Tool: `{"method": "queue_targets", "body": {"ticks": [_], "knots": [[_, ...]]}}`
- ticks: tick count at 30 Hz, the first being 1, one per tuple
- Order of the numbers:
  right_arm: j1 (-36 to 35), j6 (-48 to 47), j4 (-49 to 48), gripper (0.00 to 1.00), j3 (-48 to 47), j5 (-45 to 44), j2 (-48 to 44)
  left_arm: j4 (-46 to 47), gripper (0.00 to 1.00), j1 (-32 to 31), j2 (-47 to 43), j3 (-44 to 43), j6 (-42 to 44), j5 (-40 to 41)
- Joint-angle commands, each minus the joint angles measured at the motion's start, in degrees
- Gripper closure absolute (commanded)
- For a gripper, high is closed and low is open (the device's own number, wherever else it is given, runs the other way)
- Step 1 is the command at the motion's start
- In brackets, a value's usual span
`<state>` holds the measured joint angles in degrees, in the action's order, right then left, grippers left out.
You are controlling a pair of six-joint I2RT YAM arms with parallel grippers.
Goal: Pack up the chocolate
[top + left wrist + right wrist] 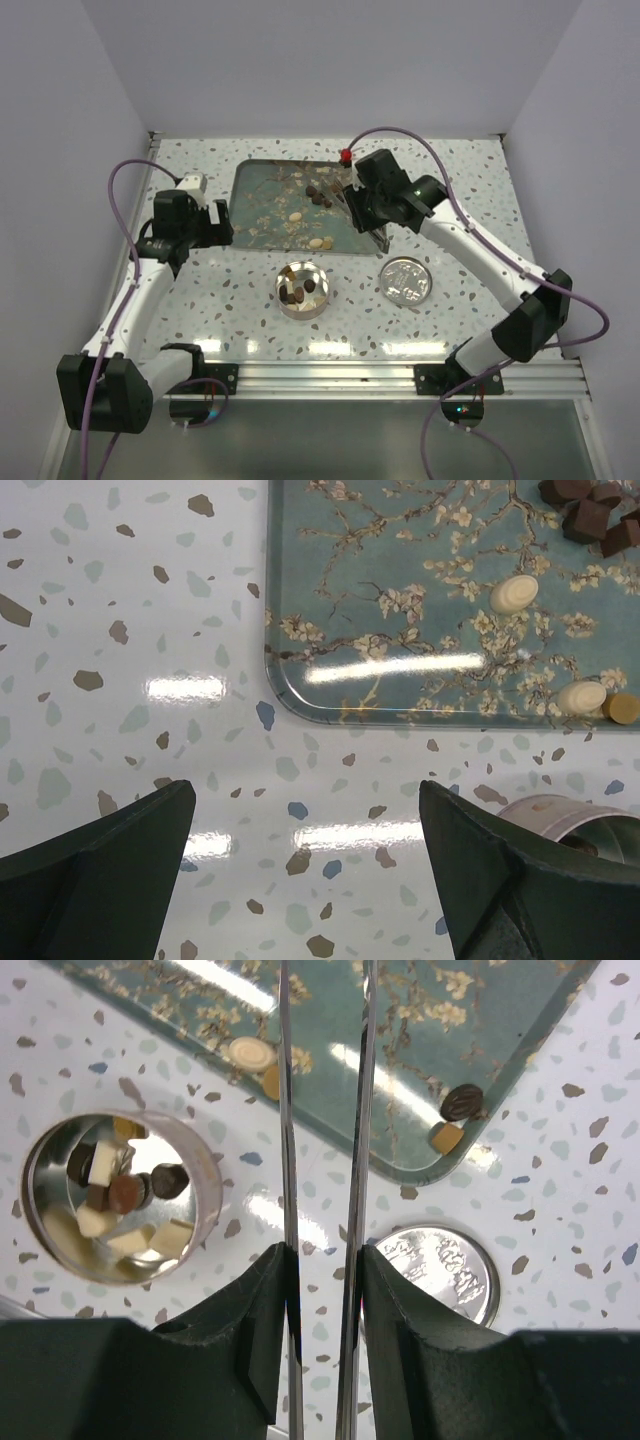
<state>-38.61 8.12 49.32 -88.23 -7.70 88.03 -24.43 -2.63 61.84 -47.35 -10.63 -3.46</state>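
Chocolate pieces lie on the blossom-patterned tray [260, 190]: a dark cluster [320, 195] and cream ones [295, 215]. Several more sit in the round tin [283, 302]. My right gripper [372, 207] hovers over the tray's right side, shut on metal tongs [287, 1110] whose tips run out of the right wrist view. That view shows the tin [210, 1210] with mixed pieces [125, 1195], and dark [462, 1102] and caramel [447, 1137] pieces on the tray. My left gripper [215, 225] is open and empty over the tabletop left of the tray [400, 580].
The tin's silver lid [406, 279] lies flat right of the tin, also seen in the right wrist view [430, 1265]. The left wrist view shows cream pieces [514, 593], a dark cluster [590, 515] and the tin's rim [570, 815]. Walls enclose the table.
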Motion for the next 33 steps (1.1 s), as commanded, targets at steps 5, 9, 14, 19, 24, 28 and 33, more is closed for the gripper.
{"method": "queue_targets", "body": {"ticks": [5, 9, 14, 19, 24, 28, 33], "knots": [[-11.02, 5.14, 4.90, 0.68, 3.50, 0.68, -6.20, 3.24, 0.00, 0.35, 1.00, -0.99, -1.58, -1.02], [-15.79, 8.66, 7.71, 0.68, 5.34, 0.50, -8.92, 3.33, 0.00, 0.35, 1.35, -1.16, -2.02, -1.02], [-19.04, 11.21, 11.14, 0.68, 5.96, 0.15, -11.74, 3.15, 0.00, 0.35, 1.17, -1.07, -2.72, -1.19], [-22.02, 13.15, 11.15, 0.68, 9.12, 1.99, -13.23, 3.07, 0.00, 0.35, 0.82, -0.29, -3.60, -1.46], [-25.46, 14.91, 9.48, 0.68, 9.91, 2.69, -12.88, 2.28, 0.00, 0.35, -0.41, -0.28, -3.69, -0.76], [-26.43, 14.47, 9.13, 0.65, 9.04, 1.56, -11.66, 1.40, 0.00, 0.35, -1.02, -0.11, -3.08, -0.23], [-26.52, 13.77, 9.04, 0.62, 7.72, 0.76, -10.42, 1.31, 0.00, 0.35, -1.29, 0.07, -3.08, -0.23]]}}
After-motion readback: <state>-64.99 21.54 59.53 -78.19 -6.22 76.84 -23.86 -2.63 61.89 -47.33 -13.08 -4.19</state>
